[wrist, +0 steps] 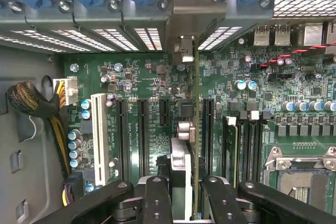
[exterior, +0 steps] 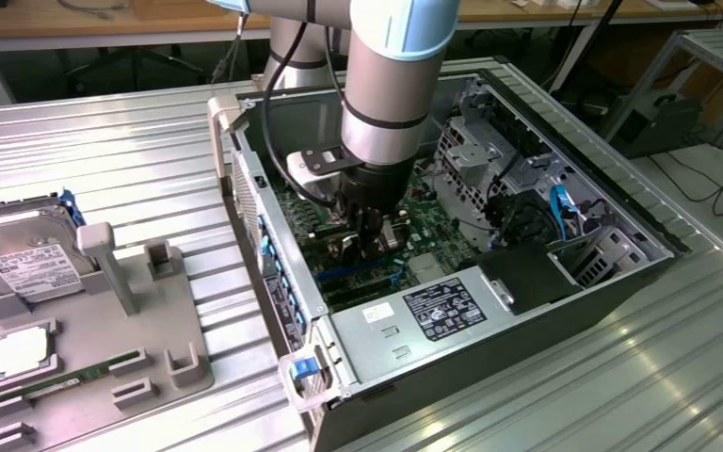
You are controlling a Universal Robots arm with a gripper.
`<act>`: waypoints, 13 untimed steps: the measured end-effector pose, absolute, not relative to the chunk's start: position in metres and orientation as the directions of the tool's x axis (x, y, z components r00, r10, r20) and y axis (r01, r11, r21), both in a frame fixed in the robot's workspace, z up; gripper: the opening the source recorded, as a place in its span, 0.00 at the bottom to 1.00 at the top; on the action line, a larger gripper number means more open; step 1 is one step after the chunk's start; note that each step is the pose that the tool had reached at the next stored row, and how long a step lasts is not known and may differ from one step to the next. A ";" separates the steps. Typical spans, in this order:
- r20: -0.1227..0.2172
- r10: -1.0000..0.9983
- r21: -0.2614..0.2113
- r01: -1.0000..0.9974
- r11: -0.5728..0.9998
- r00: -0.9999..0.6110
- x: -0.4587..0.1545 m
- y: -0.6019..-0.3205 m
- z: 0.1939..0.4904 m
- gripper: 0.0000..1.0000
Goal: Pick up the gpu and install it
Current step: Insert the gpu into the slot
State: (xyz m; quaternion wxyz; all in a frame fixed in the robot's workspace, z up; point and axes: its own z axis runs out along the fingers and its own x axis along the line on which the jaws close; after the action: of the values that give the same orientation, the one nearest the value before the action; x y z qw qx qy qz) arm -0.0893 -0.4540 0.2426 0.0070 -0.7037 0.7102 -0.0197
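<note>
Exterior view: the robot arm (exterior: 387,104) reaches straight down into an open computer case (exterior: 613,282) lying on its side on a ribbed metal table (exterior: 110,160). The gripper (exterior: 372,247) sits low over the green motherboard (exterior: 431,226), beside the power supply (exterior: 443,311) with its dark label. On the exterior view's left, a grey parts holder (exterior: 148,330) carries a hard drive (exterior: 29,268) with a white label and a narrow green memory stick (exterior: 72,381).

Wrist view: the gripper (wrist: 185,203) pinches the gpu (wrist: 196,129), seen edge-on as a thin upright card running between the two black fingers (wrist: 157,203). The card's metal bracket (wrist: 184,51) meets the slotted rear wall of the case (wrist: 105,35). The card stands along the black expansion slots (wrist: 142,135), well apart from the white slot (wrist: 98,129); its lower edge appears to lie in or just above one slot, though seating cannot be confirmed from this angle. Braided cables (wrist: 31,103) lie at the board's left side, and an empty processor socket (wrist: 304,177) lies at the opposite side.
</note>
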 end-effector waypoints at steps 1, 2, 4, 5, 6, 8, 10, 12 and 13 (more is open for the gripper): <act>0.018 -1.000 -0.038 -0.999 0.009 -0.010 -0.089 -0.454 0.242 0.28; 0.018 -1.000 -0.038 -0.999 0.009 -0.010 -0.089 -0.454 0.242 0.28; 0.017 -1.000 -0.038 -0.999 0.009 -0.010 -0.089 -0.454 0.242 0.28; 0.017 -1.000 -0.038 -0.999 0.009 -0.010 -0.089 -0.454 0.242 0.28; 0.017 -1.000 -0.038 -0.999 0.009 -0.010 -0.089 -0.454 0.242 0.28; 0.017 -1.000 -0.038 -0.999 0.009 -0.010 -0.089 -0.454 0.242 0.28; 0.017 -1.000 -0.038 -0.999 0.009 -0.010 -0.089 -0.453 0.242 0.28; 0.017 -1.000 -0.038 -0.999 0.009 -0.010 -0.089 -0.453 0.242 0.28; 0.017 -1.000 -0.038 -0.999 0.009 -0.010 -0.089 -0.453 0.242 0.28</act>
State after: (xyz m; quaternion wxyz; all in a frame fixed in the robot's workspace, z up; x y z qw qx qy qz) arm -0.0893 -0.4528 0.2423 0.0071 -0.7037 0.7102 -0.0195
